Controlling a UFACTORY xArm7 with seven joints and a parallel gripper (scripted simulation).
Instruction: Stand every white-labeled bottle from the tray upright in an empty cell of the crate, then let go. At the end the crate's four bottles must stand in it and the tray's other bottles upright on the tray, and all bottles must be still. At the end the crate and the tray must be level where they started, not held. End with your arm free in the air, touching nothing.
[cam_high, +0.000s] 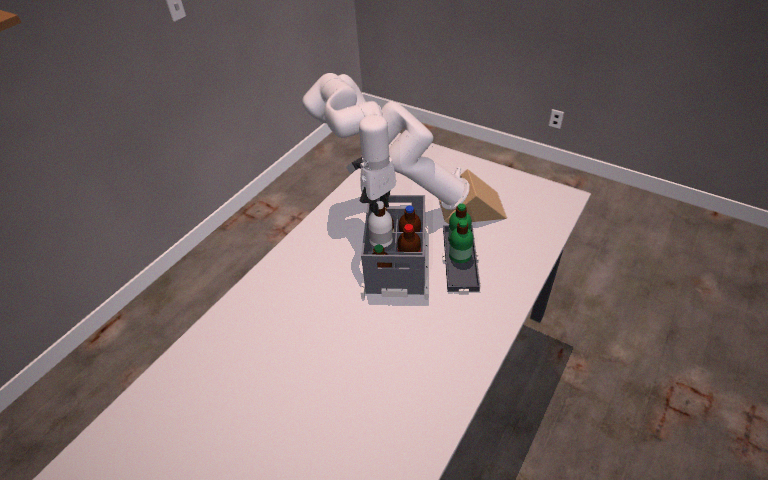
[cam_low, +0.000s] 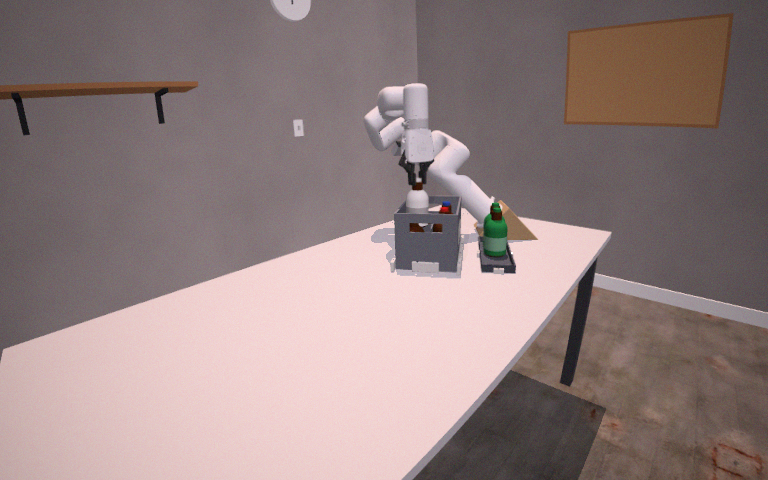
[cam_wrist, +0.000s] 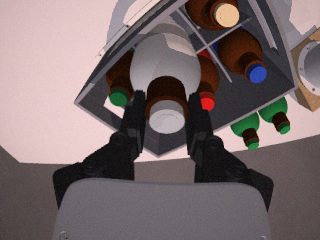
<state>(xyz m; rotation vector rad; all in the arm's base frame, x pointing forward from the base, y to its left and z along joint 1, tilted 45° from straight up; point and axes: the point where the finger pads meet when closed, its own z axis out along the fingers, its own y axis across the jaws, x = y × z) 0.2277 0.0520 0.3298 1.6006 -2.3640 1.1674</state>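
Lowering the White-Labeled Bottle into the Crate

The gripper (cam_high: 378, 202) (cam_low: 417, 180) (cam_wrist: 166, 104) grasps the white-labeled bottle (cam_high: 380, 223) (cam_low: 417, 198) (cam_wrist: 165, 62) by its brown neck, one finger on each side. A neck grasp keeps the fingers above the crate (cam_high: 394, 277) (cam_low: 425, 246) (cam_wrist: 270, 101), so the wide body can enter first. In the top view, the bottle stands near the middle of the frame, in the left part of the crate; its shoulder shows above the rim in the exterior view. Contact with the cell floor cannot be seen.

The green-capped bottle (cam_high: 378, 249) (cam_wrist: 118, 95), red-capped bottle (cam_high: 408, 240) (cam_low: 445, 210) (cam_wrist: 207, 82), blue-capped bottle (cam_high: 409, 217) (cam_low: 446, 204) (cam_wrist: 240, 50) and tan-capped bottle (cam_wrist: 205, 12) occupy other cells. The dividers appear to leave little play, so an upright approach is advisable.

The front green bottle (cam_high: 460, 243) (cam_low: 495, 234) (cam_wrist: 245, 122) and rear green bottle (cam_high: 459, 216) (cam_low: 495, 205) (cam_wrist: 273, 107) stand upright on the tray (cam_high: 463, 277) (cam_low: 498, 266), right of the crate. They lack white labels and should remain there.

Judged step: seat the bottle, then release. Early release risks a drop or a lean; sideways motion risks shifting the crate.
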